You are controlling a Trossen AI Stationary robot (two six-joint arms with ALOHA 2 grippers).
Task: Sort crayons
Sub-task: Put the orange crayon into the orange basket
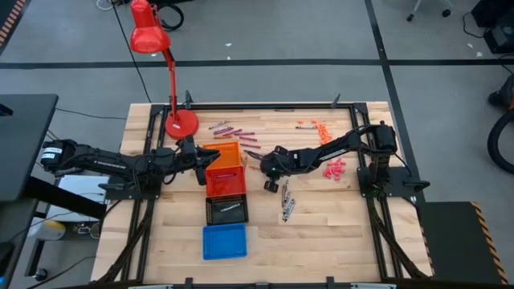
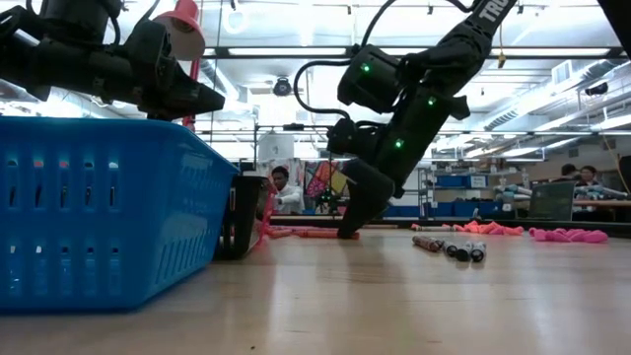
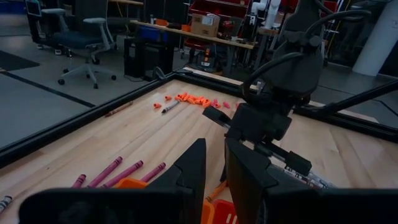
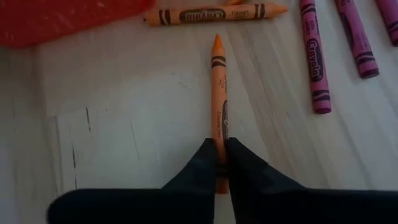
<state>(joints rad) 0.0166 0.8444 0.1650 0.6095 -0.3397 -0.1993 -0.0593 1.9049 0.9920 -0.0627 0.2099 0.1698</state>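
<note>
My right gripper is down at the table, just right of the orange tray, and is shut on an orange crayon. It also shows in the low view. A second orange crayon lies crosswise beyond the first one's tip. Maroon crayons lie on the table near it. My left gripper hovers over the orange tray's left part with a narrow gap between its fingers, holding nothing that I can see. My right gripper pinches the orange crayon near its blunt rear end between its two fingers. The fingers come slanting down from the table's right side and lie along the crayon. The crayon lies flat on the table, its tip pointing away from the gripper toward the orange tray.
The red tray, black tray and blue tray stand in a row toward the near edge. Orange crayons, pink ones and grey ones lie at the right. A red lamp base stands at the far left.
</note>
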